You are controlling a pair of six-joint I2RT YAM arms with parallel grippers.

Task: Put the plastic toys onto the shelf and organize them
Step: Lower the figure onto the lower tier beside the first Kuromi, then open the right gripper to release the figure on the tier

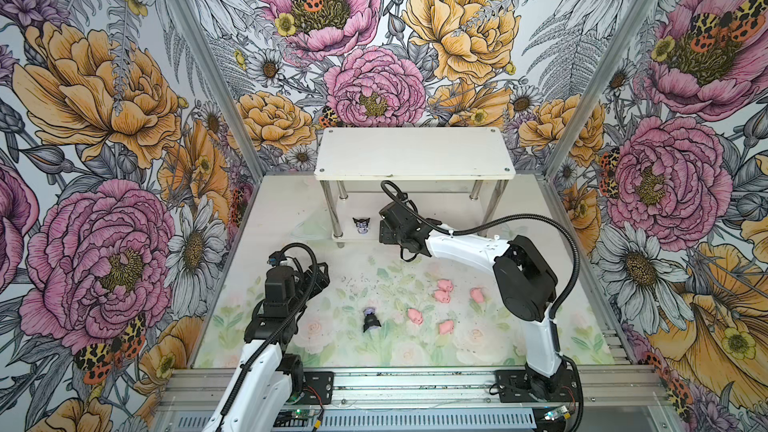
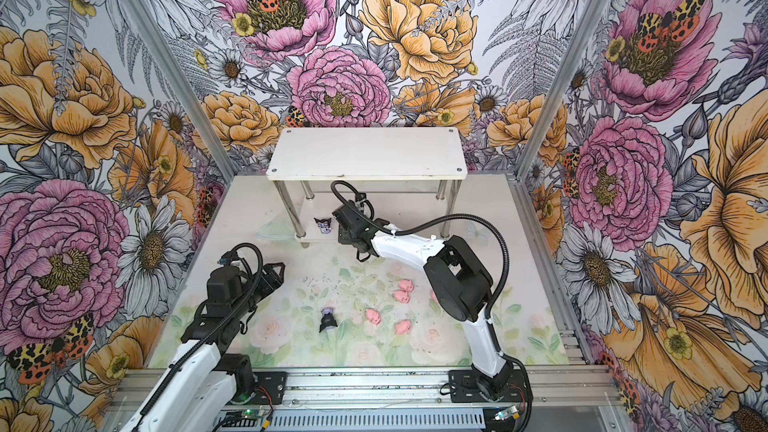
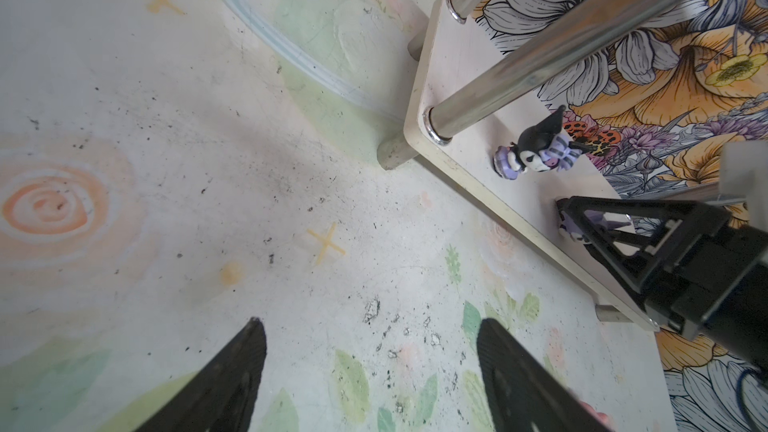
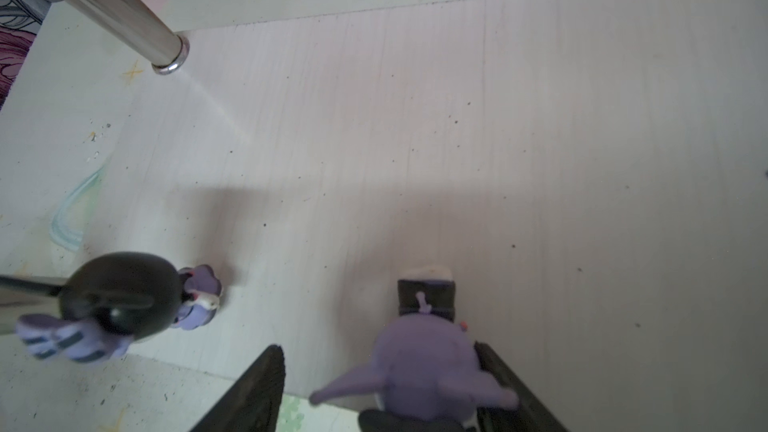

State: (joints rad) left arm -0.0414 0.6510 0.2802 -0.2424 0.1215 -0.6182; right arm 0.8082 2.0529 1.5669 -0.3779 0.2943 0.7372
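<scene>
While 5 pigs [image 1: 441, 295] dot the mat [image 1: 332, 351], 3 figures [image 1: 360, 225] show.

No legible text, label, brand name, number or sign in any view. The worktop [image 3: 166, 118] carries only drawn motifs, yellow cross-shaped stars, an orange spiral and a ringed planet, with no lettering among them.

Between the right gripper's [image 4: 376, 351] jaws, a lavender figure [image 4: 419, 361] is blurred and cut off by the frame edge. Whether either jaw touches it cannot be told. In both top views that gripper's body hides it. Well away from those jaws, one pink pig [image 2: 433, 295] is half hidden behind the right arm [image 2: 457, 284].
</scene>
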